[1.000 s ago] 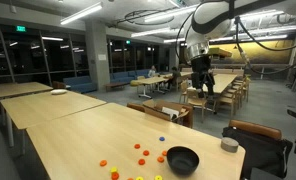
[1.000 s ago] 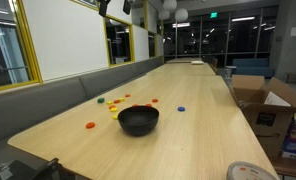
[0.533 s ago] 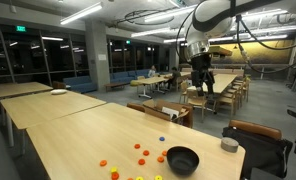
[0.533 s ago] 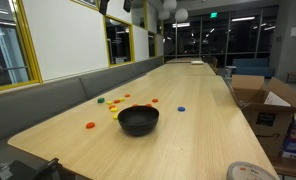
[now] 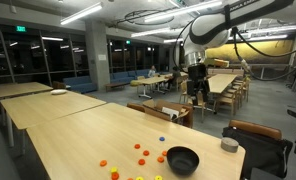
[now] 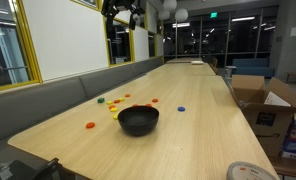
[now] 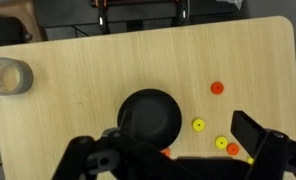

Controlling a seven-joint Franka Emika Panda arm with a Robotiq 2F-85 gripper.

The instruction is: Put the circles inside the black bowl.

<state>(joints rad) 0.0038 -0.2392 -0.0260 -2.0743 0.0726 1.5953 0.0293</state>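
The black bowl (image 5: 182, 159) sits near the table's end; it also shows in an exterior view (image 6: 138, 120) and in the wrist view (image 7: 150, 117). Several tiny orange and yellow circles (image 5: 145, 153) lie scattered on the wood beside it, shown too in an exterior view (image 6: 113, 104) and in the wrist view (image 7: 221, 143). One orange circle (image 7: 217, 88) lies apart from the rest. My gripper (image 5: 197, 88) hangs high above the table, far from everything, and shows at the top of an exterior view (image 6: 123, 12). In the wrist view its fingers (image 7: 168, 142) are spread wide and empty.
A small roll of grey tape (image 5: 229, 145) stands near the table corner, also in the wrist view (image 7: 8, 75). A blue disc (image 5: 160, 138) and a green one (image 6: 100, 100) lie among the circles. Chairs (image 5: 158, 112) line the table edge. Cardboard boxes (image 6: 260, 100) stand beside the table.
The arm has swung and the gripper has come a little lower, entering the top of an exterior view. Bowl and circles have not moved.
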